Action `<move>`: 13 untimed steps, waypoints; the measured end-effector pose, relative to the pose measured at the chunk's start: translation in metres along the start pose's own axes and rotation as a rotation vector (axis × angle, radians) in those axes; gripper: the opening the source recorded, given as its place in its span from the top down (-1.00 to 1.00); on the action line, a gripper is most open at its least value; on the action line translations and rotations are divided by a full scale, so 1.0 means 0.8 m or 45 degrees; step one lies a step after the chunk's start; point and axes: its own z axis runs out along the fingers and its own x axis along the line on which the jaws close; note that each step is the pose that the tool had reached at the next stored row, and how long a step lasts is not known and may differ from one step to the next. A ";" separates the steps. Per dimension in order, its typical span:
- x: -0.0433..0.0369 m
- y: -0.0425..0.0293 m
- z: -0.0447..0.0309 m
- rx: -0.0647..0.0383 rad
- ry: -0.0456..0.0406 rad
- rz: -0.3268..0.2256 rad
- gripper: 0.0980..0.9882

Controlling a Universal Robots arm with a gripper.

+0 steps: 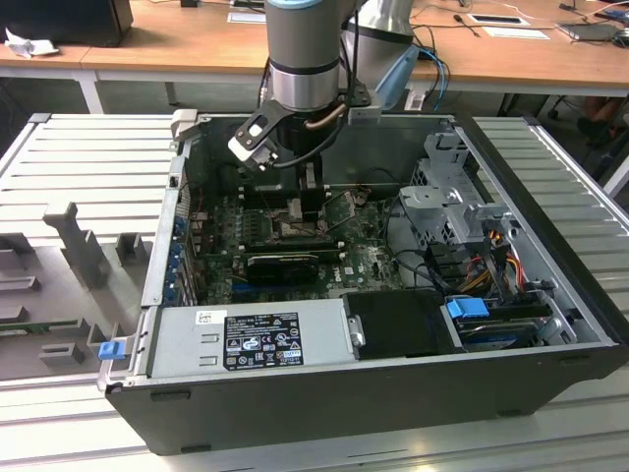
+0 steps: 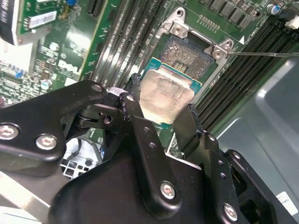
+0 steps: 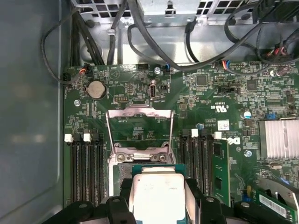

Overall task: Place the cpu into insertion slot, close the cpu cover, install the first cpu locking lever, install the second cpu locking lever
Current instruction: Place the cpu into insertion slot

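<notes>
Ribbed grey counter (image 1: 88, 167), wooden desks behind. Open PC case (image 1: 393, 393) lies flat on it, board facing up. Arm (image 1: 305, 59) reaches down into the case over the middle of the board.

- Gripper (image 3: 158, 189): the 2 fingers (image 2: 140, 126) are clamped on opposite edges of the cpu (image 2: 163, 95), silvery top facing the wrist cameras.
- Cpu hangs over the board just beside the slot (image 2: 187, 53), overlapping its near edge and not seated. How high it sits above the board is hard to judge from these angles.
- Slot is bare, with its dark contact field exposed.
- Cover (image 3: 140, 110) is swung up and open at the slot's far side.
- A thin rod (image 2: 266, 53) juts out past 1 corner of the slot.
- None of the 4 steps is done.

Risks, as I judge them:
- Contacts: the chip looks offset from the slot frame. Lowering it off-centre or tilted could land an edge on the contact field and bend it.
- Grip: the hold is on 2 thin edges only. A knock against the metal rim could twist the chip or let it slip.
- Clearance: memory slots (image 3: 86, 168) flank the slot closely, so the fingers could catch them on the way down.
- Cover: the raised frame is near the chip's path, and a nudge could tip it shut.
</notes>
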 end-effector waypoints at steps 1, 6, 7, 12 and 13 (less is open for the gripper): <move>0.002 -0.0010 0.0024 0.000 0.000 -0.001 0.03; 0.002 -0.0063 0.0090 0.000 0.001 -0.005 0.03; 0.002 -0.0081 0.0100 0.000 0.001 -0.007 0.03; 0.002 -0.0131 0.0139 0.000 0.002 -0.014 0.03; 0.002 -0.0141 0.0147 0.000 0.002 -0.015 0.03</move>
